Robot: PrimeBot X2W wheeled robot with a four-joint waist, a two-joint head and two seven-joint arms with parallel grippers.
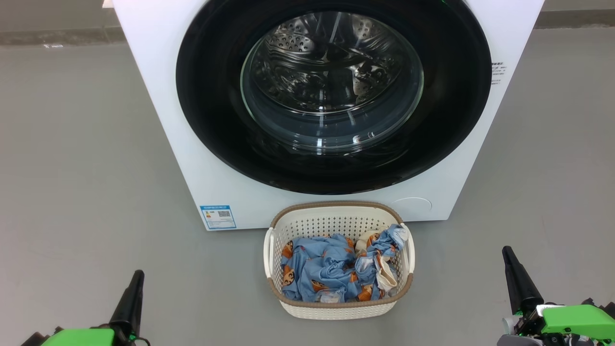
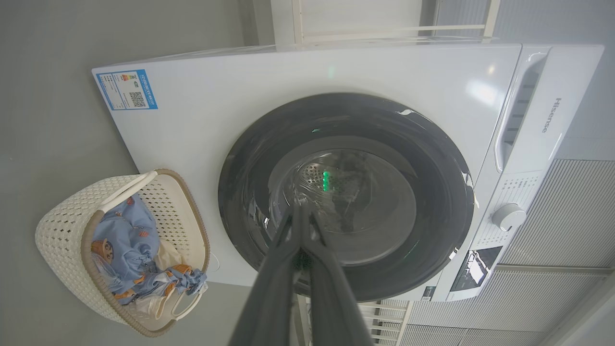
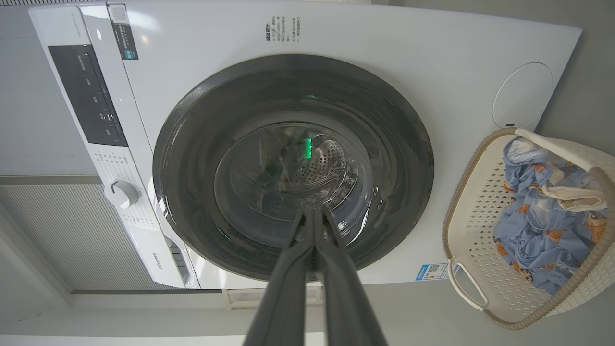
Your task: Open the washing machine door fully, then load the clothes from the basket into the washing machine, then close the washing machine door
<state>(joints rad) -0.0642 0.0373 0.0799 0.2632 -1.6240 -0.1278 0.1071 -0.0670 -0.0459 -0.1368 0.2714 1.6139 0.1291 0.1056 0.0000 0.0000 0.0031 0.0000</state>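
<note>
Washer (image 1: 158, 120): big white box on the grey floor (image 1: 72, 168), with a blue sticker (image 1: 217, 217) at its lower left corner. Looks heavy, and I judge it will stay put under a pull.

Door (image 1: 333, 91): on the washer's front, shut flush.
- Build: wide glossy black rim (image 1: 211, 96) and a bulging clear window (image 1: 331, 125), with the steel drum (image 1: 307, 48) seen through it.
- Handling: stiff and hinged, probably latched. It likely needs one firm tug and then swings easily.
- Hold: the rim looks slick and the window is no place to grab. No handle is plain to see. The hold is probably a recess at the rim's edge, but I cannot tell on which side.

Basket (image 1: 336, 310): on the floor just in front of the washer, centred below the door.
- Handling: light, stiff, perforated plastic that may skid when cloth is tugged out.
- Clearance: seems to sit lower than the door's swing, though this is not certain.

Clothes (image 1: 326, 269): heaped in the basket before the washer, a blue print with orange figures plus some cream cloth.
- Handling: soft, light, limp and tangled.
- Hold: pinch a raised fold on top of the heap. One piece may drag others out with it.

Left hand (image 1: 138, 276): well back from the washer, off its left front. Fingers (image 2: 276, 269) are clenched together on nothing and aimed at the door.

Right hand (image 1: 507, 252): well back from the washer, off its right front. Fingers (image 3: 288, 278) are clenched and empty, also aimed at the door.
</note>
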